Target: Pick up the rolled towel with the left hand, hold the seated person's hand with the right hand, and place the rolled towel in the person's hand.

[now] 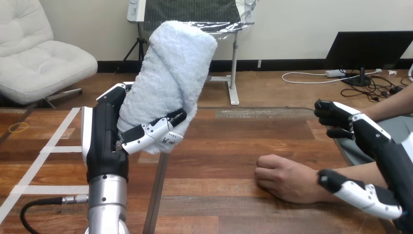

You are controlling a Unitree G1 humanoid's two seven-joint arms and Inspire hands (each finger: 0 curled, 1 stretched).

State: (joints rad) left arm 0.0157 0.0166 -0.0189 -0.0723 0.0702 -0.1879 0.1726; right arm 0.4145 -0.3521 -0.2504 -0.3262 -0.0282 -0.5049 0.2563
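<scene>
Lower right: black-and-white right hand [379,142] spread wide, raised higher than person's hand [282,181]. That hand fisted on brown wooden table [229,146], nothing in it, not yet clasped. Centre left: black-and-white left hand [104,141] curled round pale blue rolled terry towel [170,73], raised upright. Pickup done; hold and handover left.

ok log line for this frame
left hand: shut on rolled towel, raised | right hand: open, raised, not gripping | person's hand: fisted on table | handover: not yet done
</scene>
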